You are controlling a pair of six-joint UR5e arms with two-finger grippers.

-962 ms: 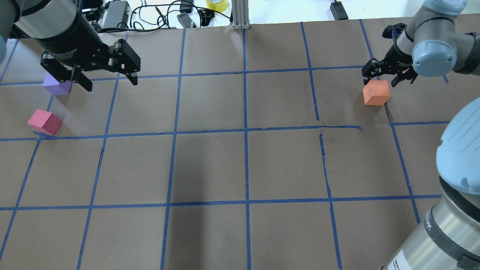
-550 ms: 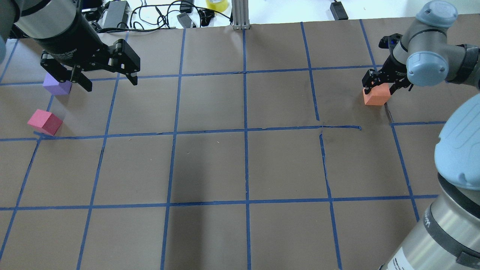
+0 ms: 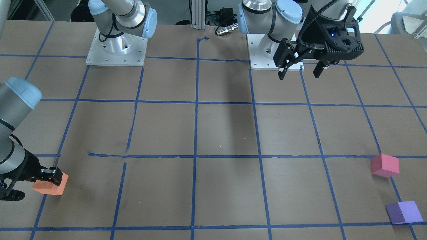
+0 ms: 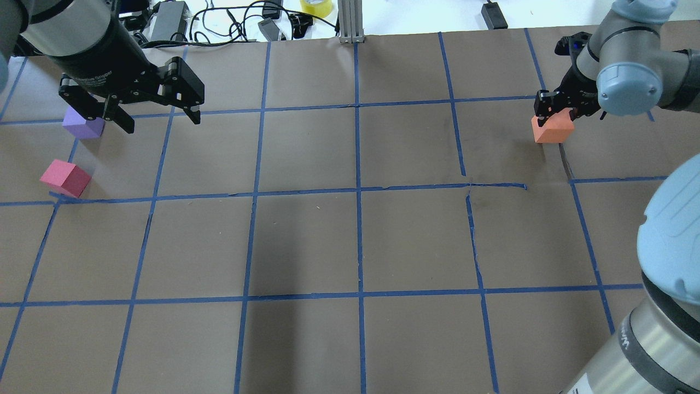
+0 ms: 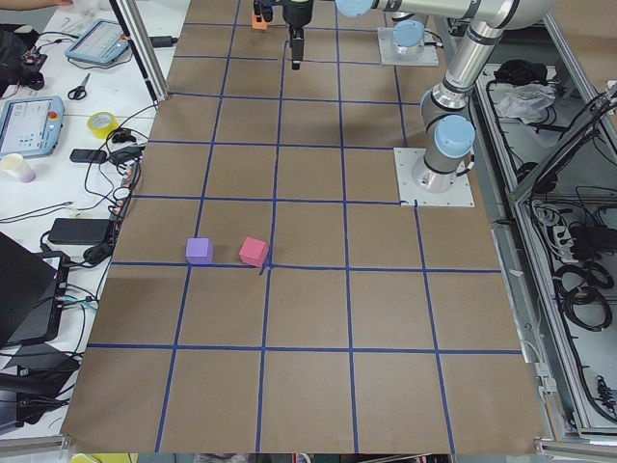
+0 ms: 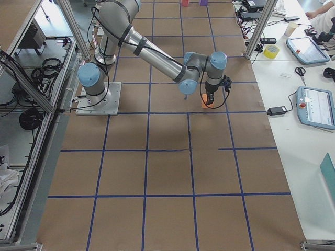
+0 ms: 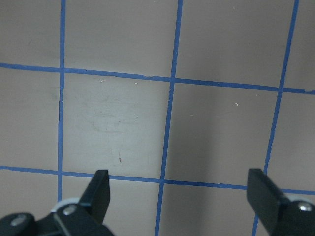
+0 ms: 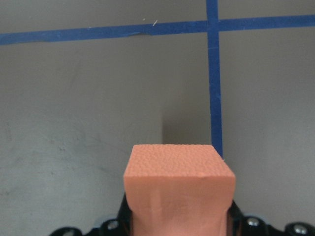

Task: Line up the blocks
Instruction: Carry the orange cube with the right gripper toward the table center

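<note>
My right gripper (image 4: 553,115) is shut on the orange block (image 4: 552,130) at the far right of the table and holds it just above the paper. The right wrist view shows the block (image 8: 179,187) between the fingers, with its shadow on the paper below. It also shows in the front view (image 3: 50,187). My left gripper (image 4: 162,123) is open and empty, high over the far left; the left wrist view shows only paper between its fingers (image 7: 98,191). The purple block (image 4: 82,125) lies just left of that gripper. The pinkish-red block (image 4: 64,178) lies nearer, apart from it.
Blue tape lines (image 4: 358,191) divide the brown paper into squares. Cables, a yellow tape roll (image 4: 316,6) and an aluminium post (image 4: 350,22) sit past the far edge. The two arm bases (image 3: 116,50) stand on the robot's side.
My right gripper came down around the orange block, shut on it and raised it slightly. The left arm and the other two blocks have not moved.
</note>
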